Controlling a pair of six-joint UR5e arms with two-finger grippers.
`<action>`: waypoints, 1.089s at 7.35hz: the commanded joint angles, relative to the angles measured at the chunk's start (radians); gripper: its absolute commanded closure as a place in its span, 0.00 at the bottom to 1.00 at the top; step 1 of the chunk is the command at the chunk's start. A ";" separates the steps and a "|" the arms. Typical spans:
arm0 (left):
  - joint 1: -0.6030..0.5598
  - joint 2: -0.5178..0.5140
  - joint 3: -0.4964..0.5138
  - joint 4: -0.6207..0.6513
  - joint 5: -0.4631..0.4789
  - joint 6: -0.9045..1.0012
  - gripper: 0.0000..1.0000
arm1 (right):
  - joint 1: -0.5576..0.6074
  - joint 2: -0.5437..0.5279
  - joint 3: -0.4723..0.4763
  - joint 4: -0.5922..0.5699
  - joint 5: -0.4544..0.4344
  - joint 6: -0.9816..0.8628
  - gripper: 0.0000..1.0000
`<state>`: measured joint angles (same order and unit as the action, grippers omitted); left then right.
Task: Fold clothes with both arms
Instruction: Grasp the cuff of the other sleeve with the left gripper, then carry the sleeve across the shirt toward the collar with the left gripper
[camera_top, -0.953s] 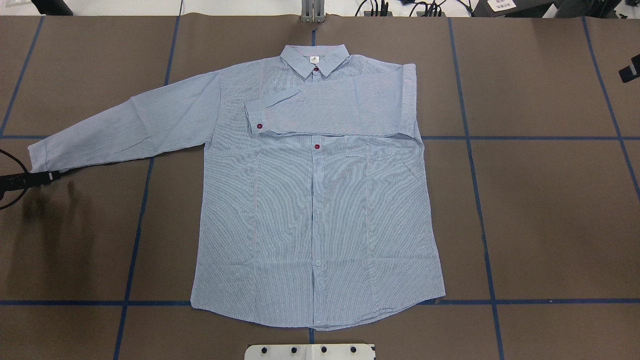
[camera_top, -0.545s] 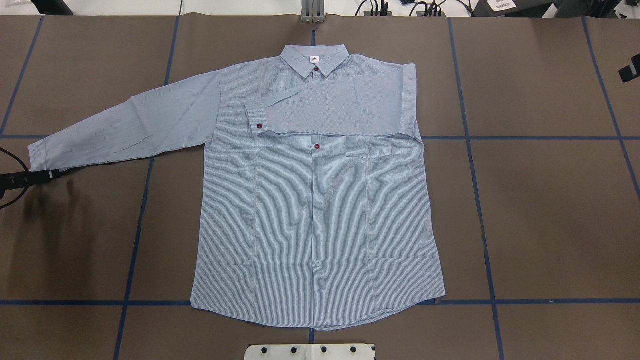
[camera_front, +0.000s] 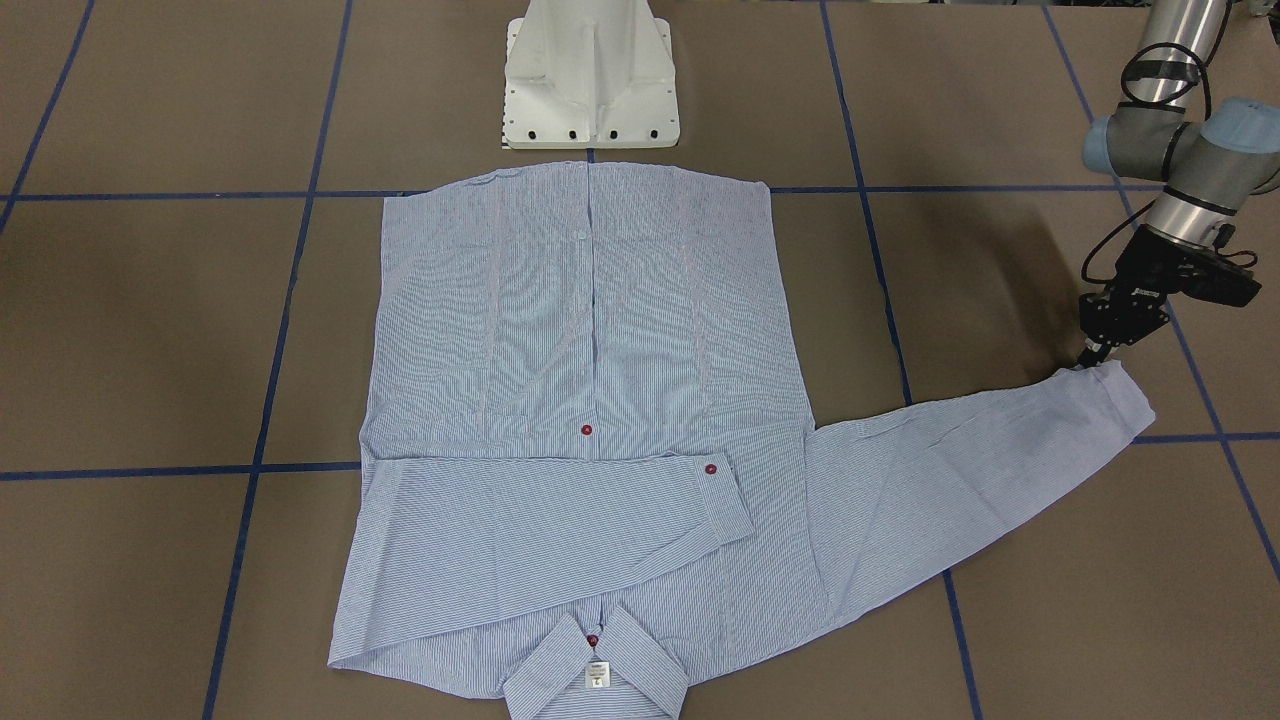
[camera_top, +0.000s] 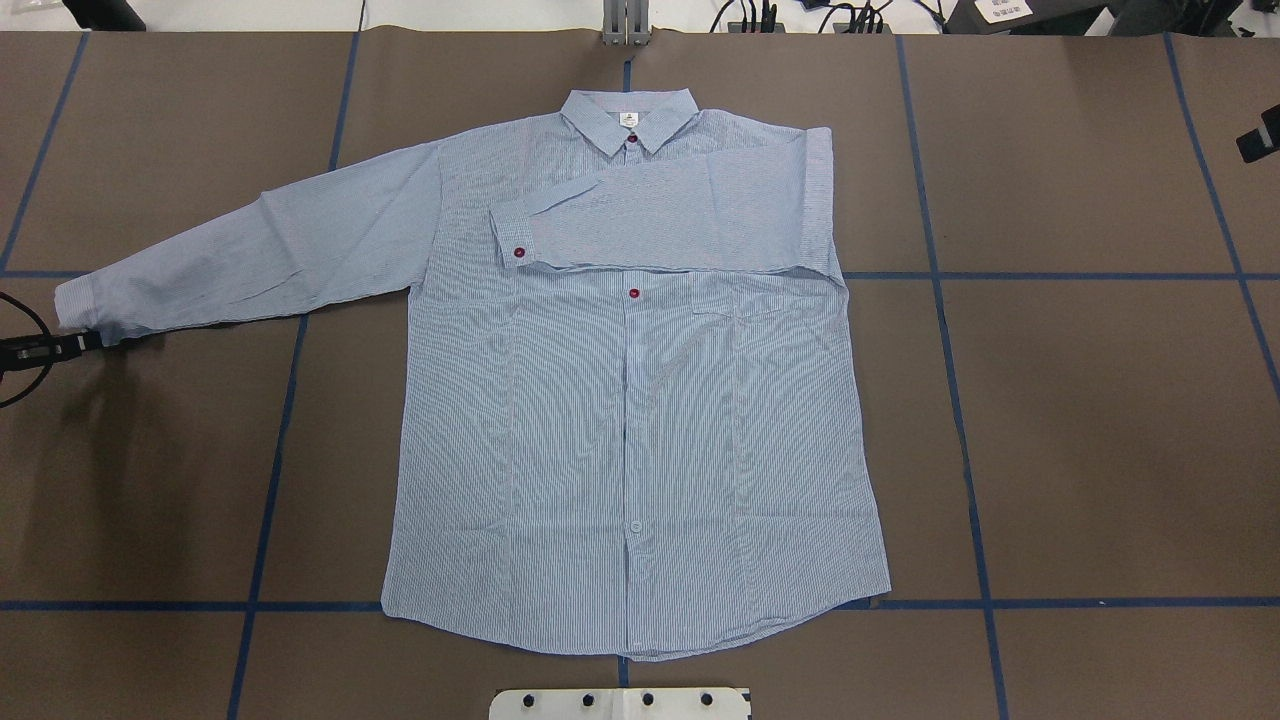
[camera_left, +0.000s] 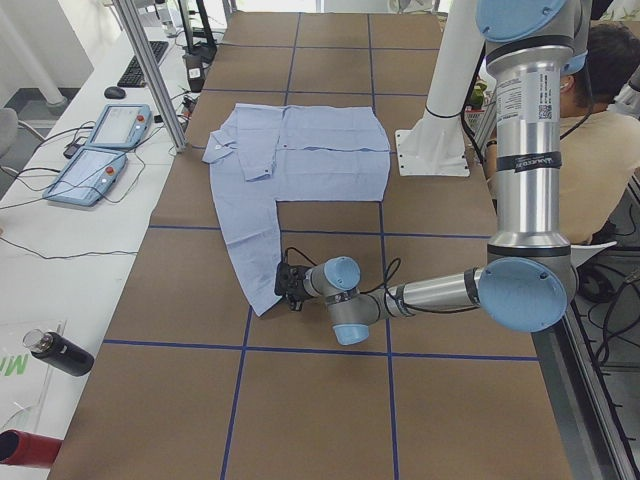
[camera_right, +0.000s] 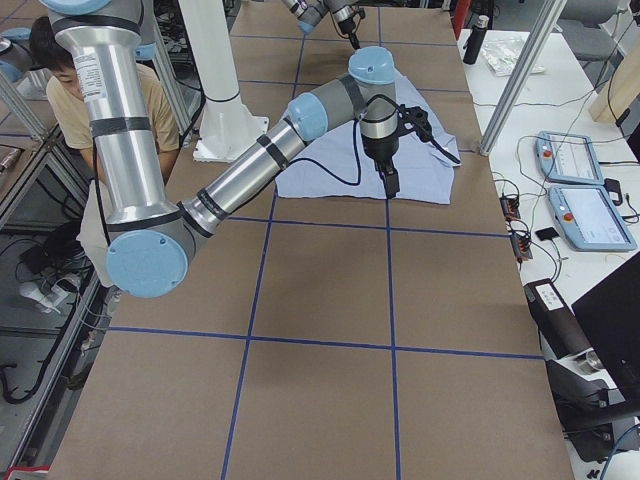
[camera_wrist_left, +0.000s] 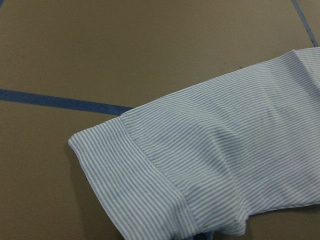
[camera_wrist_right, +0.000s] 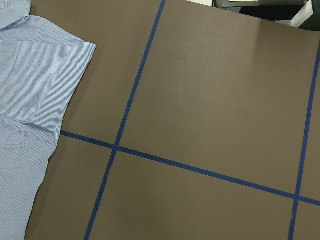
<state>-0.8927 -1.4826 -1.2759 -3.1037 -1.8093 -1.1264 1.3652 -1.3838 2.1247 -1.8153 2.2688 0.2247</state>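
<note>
Lying flat mid-tabletop (camera_top: 1100, 450), the shirt (camera_top: 630, 450) had one sleeve folded across its chest and the other stretched toward the left edge. There the left gripper (camera_front: 1090, 353) touched the cuff (camera_top: 80, 305). The right gripper (camera_right: 390, 184) hung near the right edge. The left gripper's fingers were closing, the right's were wide open.

Taped table (camera_top: 1100, 400), white pedestal (camera_front: 592, 80), perhaps pendants (camera_left: 90, 175)

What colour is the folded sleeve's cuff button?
The cuff button is dark red, clearest in the front-facing view.
</note>
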 joint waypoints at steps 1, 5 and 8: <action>-0.047 -0.001 -0.022 0.007 -0.043 0.028 1.00 | 0.000 -0.001 0.000 0.001 0.000 0.002 0.00; -0.157 -0.072 -0.332 0.388 -0.159 0.031 1.00 | 0.000 -0.003 0.000 0.001 0.000 0.004 0.00; 0.101 -0.452 -0.340 0.775 0.047 0.027 1.00 | 0.000 -0.004 -0.002 0.001 0.000 0.005 0.00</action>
<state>-0.9260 -1.7493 -1.6197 -2.5188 -1.8663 -1.0980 1.3648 -1.3871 2.1233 -1.8147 2.2688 0.2295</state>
